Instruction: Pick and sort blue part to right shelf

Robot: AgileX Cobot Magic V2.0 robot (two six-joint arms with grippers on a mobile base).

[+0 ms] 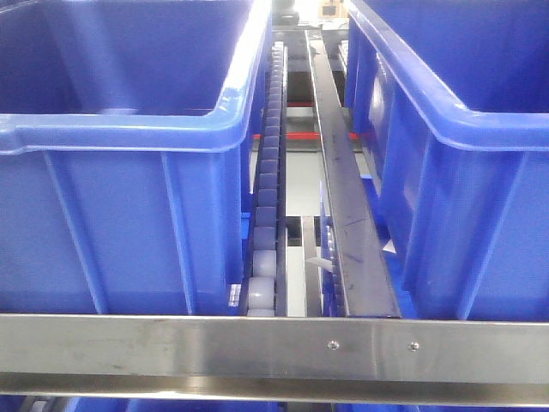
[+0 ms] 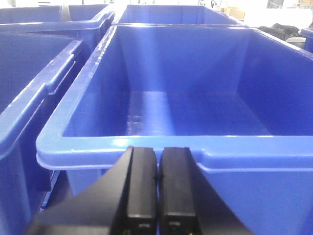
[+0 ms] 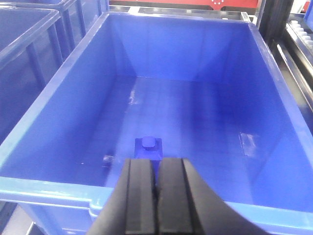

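Right wrist view: the blue part (image 3: pixel 148 147) is visible just above the tips of the right claw (image 3: pixel 156 196), over the floor of a large blue bin (image 3: pixel 49 127). Only its cap and shoulders show. The fingers (image 3: pixel 139 196) appear pressed together with no visible gap, and the part's lower body is hidden behind them, so the claw is empty and the part lies free on the bin floor.

Left wrist view: the left claw (image 2: pixel 156 191) is closed and empty, poised at the near rim of another bin (image 2: pixel 146 147).

Front view: the right shelf (image 1: pixel 274 348) presents its steel front bar, with a roller track (image 1: pixel 268 172) between two bins.

Assessment: the step in hand is likely the approach before the pick. The next move calls for opening the right claw and lowering it to the part.
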